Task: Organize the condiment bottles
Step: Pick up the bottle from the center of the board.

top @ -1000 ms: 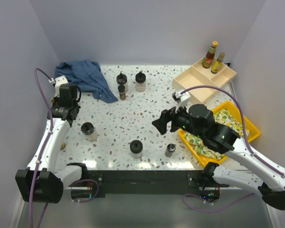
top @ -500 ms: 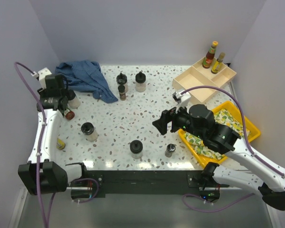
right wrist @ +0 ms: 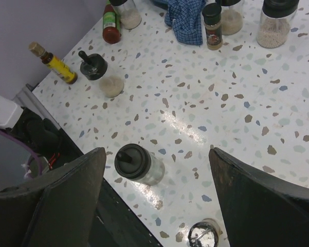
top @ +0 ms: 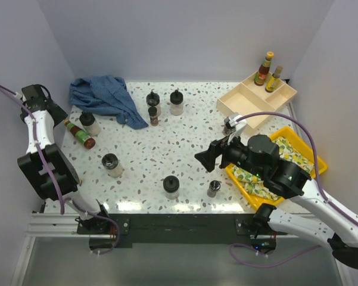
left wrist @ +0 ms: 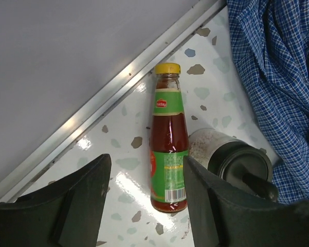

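**A:** How are the jaws of the left gripper [left wrist: 145, 162] standing?

**B:** They are standing apart and gripping nothing. The red sauce bottle [left wrist: 168, 154] is lying flat on the table [left wrist: 128, 128] under the gap. Its yellow cap is pointing toward the metal edge rail [left wrist: 139, 67].

**A:** What is sitting next to it?

**B:** A black-lidded jar [left wrist: 231, 162] is standing right at its side; I cannot tell whether they are touching. The blue checked cloth [left wrist: 277, 77] is lying bunched just beyond.

**A:** And the right gripper [right wrist: 157, 154]?

**B:** Its jaws are gaping wide and holding nothing, and it is hanging over the near middle of the table. A clear jar [right wrist: 139, 164] is standing below them, with a tiny shaker [right wrist: 203, 234] near it.

**A:** Where are the other bottles sitting?

**B:** A knob-lidded jar [right wrist: 100, 74] is standing further left. A yellow bottle [right wrist: 54, 63] is standing by the left edge. Near the cloth, three small bottles [top: 176, 102] are standing in a cluster. In the right rear corner, two slim bottles [top: 264, 68] are standing at the far end of the beige tray [top: 244, 100].
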`<state>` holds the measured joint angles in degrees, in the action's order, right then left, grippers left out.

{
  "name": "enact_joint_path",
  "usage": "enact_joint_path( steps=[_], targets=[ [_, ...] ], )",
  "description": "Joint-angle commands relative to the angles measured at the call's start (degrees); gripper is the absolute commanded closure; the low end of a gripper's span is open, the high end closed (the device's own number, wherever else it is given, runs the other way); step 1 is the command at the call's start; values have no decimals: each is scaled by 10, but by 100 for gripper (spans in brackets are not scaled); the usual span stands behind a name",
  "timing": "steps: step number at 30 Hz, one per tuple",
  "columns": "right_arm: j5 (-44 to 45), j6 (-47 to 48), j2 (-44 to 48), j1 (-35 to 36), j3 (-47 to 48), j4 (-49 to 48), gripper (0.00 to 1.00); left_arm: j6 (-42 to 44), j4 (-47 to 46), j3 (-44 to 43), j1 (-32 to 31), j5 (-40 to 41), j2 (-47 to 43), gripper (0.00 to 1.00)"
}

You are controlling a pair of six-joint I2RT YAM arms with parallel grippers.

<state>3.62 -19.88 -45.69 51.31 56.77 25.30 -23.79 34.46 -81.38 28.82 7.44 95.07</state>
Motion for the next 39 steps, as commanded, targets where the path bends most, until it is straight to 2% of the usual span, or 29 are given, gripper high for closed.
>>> enact_joint_path(
  steps=[1,16,23,28,31,32,34,35,38,39],
  targets=[
    [-5,17,17,1,-9,-24,14,10,-11,-44,5,-61,43,36],
    [17,48,10,0,-11,-34,12,-9,-28,-98,10,-106,202,32],
    [22,48,10,1,-14,-43,12,-2,-41,-113,9,-123,251,30],
    [27,45,-3,0,-20,-50,12,-6,-50,-89,9,-112,267,31],
    [26,43,-4,0,-18,-53,12,-6,-53,-84,8,-109,278,46],
    [26,42,-3,0,-17,-53,12,-6,-51,-84,8,-113,280,62],
    [29,41,-1,1,-13,-51,12,-8,-48,-87,9,-110,274,76],
    [28,41,0,1,-11,-49,12,-8,-48,-86,8,-105,266,87],
    [27,38,3,0,-3,-39,12,-5,-44,-94,7,-96,231,100],
    [27,36,3,0,0,-38,12,-5,-36,-110,5,-87,212,100]
  ],
)
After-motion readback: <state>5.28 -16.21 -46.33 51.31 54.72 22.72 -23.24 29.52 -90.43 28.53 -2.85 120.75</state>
